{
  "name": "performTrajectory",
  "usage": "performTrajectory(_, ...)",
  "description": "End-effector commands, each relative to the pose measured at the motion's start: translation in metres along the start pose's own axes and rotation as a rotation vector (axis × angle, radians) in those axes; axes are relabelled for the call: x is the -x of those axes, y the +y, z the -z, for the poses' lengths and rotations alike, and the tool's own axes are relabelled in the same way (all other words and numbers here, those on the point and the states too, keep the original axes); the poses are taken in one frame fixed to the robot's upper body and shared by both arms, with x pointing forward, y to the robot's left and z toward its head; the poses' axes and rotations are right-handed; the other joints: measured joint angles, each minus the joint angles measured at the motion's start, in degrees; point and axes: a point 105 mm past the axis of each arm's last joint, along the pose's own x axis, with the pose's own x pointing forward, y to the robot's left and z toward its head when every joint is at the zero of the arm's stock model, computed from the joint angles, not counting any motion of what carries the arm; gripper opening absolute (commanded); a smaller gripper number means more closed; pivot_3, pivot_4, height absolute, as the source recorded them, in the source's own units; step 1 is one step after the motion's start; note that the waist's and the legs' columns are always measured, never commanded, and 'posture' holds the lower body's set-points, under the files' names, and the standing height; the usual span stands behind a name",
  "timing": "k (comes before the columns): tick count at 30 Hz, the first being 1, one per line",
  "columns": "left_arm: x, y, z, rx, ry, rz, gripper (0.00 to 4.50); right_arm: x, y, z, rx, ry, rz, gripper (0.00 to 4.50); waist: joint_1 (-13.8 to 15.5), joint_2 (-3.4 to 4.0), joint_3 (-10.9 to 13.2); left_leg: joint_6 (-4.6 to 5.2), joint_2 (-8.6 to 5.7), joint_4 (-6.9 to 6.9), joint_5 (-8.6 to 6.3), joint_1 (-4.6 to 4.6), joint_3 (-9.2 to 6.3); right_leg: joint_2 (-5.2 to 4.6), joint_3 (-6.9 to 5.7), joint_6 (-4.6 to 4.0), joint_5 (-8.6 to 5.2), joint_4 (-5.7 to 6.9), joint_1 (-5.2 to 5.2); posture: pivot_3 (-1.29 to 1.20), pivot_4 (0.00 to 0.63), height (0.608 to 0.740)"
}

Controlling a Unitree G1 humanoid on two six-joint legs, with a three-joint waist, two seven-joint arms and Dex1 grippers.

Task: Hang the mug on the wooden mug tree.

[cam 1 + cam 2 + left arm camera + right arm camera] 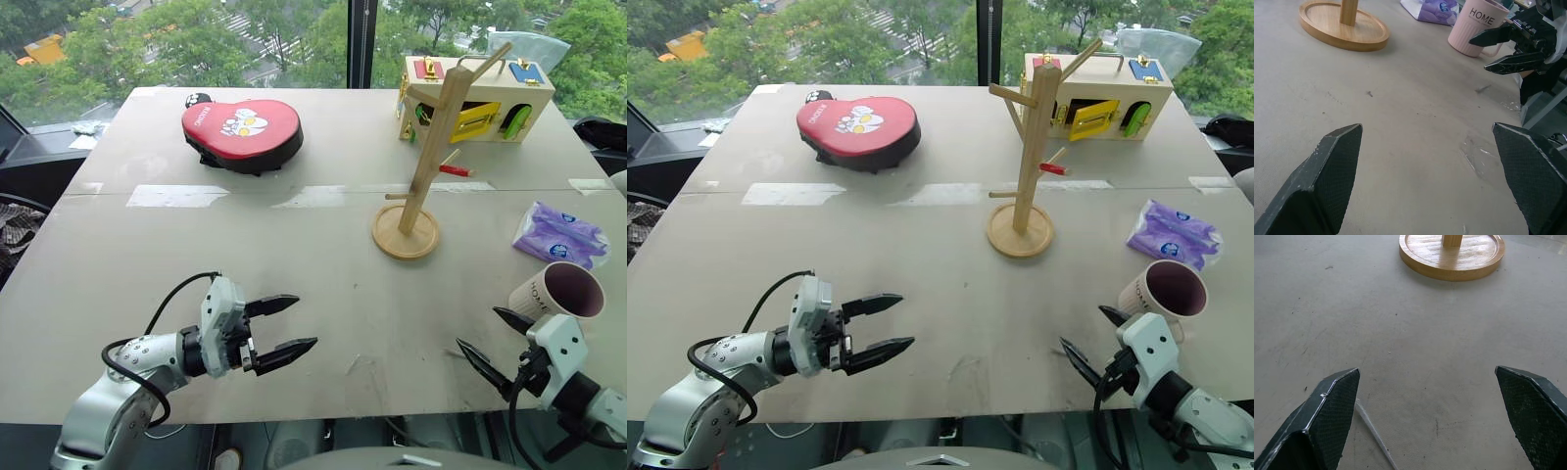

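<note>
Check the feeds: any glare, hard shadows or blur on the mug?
Left eye view: even daylight, soft shadows, the mug sharp beside the right pincer. Left wrist view: "HOME" legible, no glare. Right wrist view: table evenly lit.

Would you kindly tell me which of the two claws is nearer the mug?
The right claw: the mug stands just beyond it, while the left claw hovers far across the table.

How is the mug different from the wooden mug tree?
The mug is short, round and light pink with a dark purple inside; the wooden mug tree is a tall, thin, light wood pole with pegs. The mug sits near the table's right edge, by the right gripper; the mug tree stands farther back, toward the middle. The mug reads HOME; the tree is plain. Both stand upright on the table, untouched.
</note>
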Motion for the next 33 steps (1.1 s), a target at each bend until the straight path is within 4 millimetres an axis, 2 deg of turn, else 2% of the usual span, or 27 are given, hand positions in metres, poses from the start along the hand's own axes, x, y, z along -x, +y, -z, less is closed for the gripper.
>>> performTrajectory(1,-0.001,0.001,-0.015,-0.040,-0.058,0.043,4.35,-0.006,0.008,-0.014,0.037,-0.069,-0.022,4.50,0.0,0.00,0.0,0.00,0.00,0.00,0.00,0.00,0.00,0.00,0.00,0.00,0.00,0.00,0.00,0.00,0.150,0.733)
performTrajectory(4,-0.003,-0.009,-0.031,-0.069,-0.123,0.186,4.35,-0.010,0.025,-0.023,0.034,-0.125,-0.092,4.50,0.1,0.05,0.0,0.00,0.01,0.01,0.00,-0.01,-0.07,0.02,-0.09,0.00,0.00,0.01,0.00,0.00,0.150,0.733)
performTrajectory(7,0.000,-0.019,-0.026,-0.108,-0.076,0.283,4.35,-0.002,0.028,-0.016,0.010,-0.106,-0.093,4.50,0.0,0.16,0.0,-0.14,0.01,0.00,0.09,0.00,-0.01,0.02,-0.03,0.00,0.00,0.00,0.00,0.00,0.150,0.733)
performTrajectory(12,0.002,-0.023,-0.024,-0.133,-0.045,0.344,4.35,0.018,0.007,0.000,-0.083,-0.122,0.184,4.50,0.1,0.18,0.0,-0.01,0.01,-0.07,0.28,-0.04,0.02,0.03,-0.05,0.01,0.00,-0.08,0.00,0.00,0.150,0.733)
performTrajectory(14,0.000,-0.024,-0.026,-0.128,-0.053,0.360,4.35,0.027,0.008,0.003,-0.149,-0.148,0.314,4.50,0.1,0.27,0.1,-0.25,0.02,-0.11,0.12,-0.03,-0.03,0.02,-0.06,0.01,-0.01,-0.08,0.00,0.00,0.150,0.733)
performTrajectory(15,0.000,-0.024,-0.026,-0.126,-0.058,0.368,4.35,0.030,0.012,0.004,-0.182,-0.151,0.351,4.50,0.1,0.34,0.1,-0.23,0.03,-0.13,0.10,-0.02,-0.06,0.02,-0.07,0.02,-0.02,-0.08,0.00,0.00,0.150,0.733)
performTrajectory(18,-0.003,-0.023,-0.025,-0.121,-0.065,0.377,4.35,0.035,0.044,0.013,-0.224,-0.105,0.359,4.50,-0.1,0.56,0.1,-0.06,0.05,-0.15,-0.01,0.02,-0.08,0.00,-0.05,0.21,-0.14,-0.07,-0.01,0.00,0.150,0.733)
performTrajectory(20,-0.003,-0.022,-0.024,-0.121,-0.065,0.383,4.35,0.037,0.053,0.018,-0.231,-0.081,0.382,4.50,-0.5,0.62,0.1,-0.06,0.06,-0.18,-0.02,0.02,-0.08,0.00,-0.02,0.23,-0.16,-0.08,-0.02,0.00,0.150,0.733)
performTrajectory(21,-0.004,-0.022,-0.024,-0.120,-0.067,0.386,4.35,0.040,0.052,0.019,-0.248,-0.077,0.434,4.50,-0.8,0.66,0.1,-0.06,0.06,-0.19,-0.02,0.02,-0.05,-0.01,0.02,0.23,-0.17,-0.09,-0.04,0.00,0.150,0.733)
performTrajectory(25,-0.006,-0.019,-0.025,-0.117,-0.072,0.398,4.35,0.069,0.019,0.027,-0.220,-0.083,0.748,4.50,-0.8,0.73,0.2,-0.12,0.06,-0.21,-0.04,-0.02,-0.06,-0.03,0.02,0.25,-0.17,-0.11,-0.09,0.00,0.150,0.733)
performTrajectory(28,-0.007,-0.019,-0.026,-0.117,-0.074,0.401,4.35,0.078,0.007,0.031,-0.211,-0.092,0.824,4.50,-0.8,0.70,0.2,-0.35,0.06,-0.24,0.08,-0.06,-0.05,-0.04,0.02,0.24,-0.17,-0.16,-0.12,0.00,0.150,0.733)
performTrajectory(31,-0.008,-0.020,-0.028,-0.118,-0.076,0.402,4.35,0.089,-0.015,0.041,-0.195,-0.099,0.892,4.50,-0.9,0.67,0.2,-0.38,0.06,-0.33,0.09,-0.05,-0.04,-0.04,0.02,0.18,-0.13,-0.22,-0.14,0.00,0.150,0.733)
performTrajectory(33,-0.009,-0.020,-0.030,-0.119,-0.078,0.401,4.35,0.088,-0.018,0.046,-0.195,-0.102,0.907,4.50,-0.9,0.64,0.2,-0.39,0.06,-0.36,0.10,-0.04,-0.02,-0.03,0.03,0.06,-0.06,-0.23,-0.14,0.00,0.150,0.733)
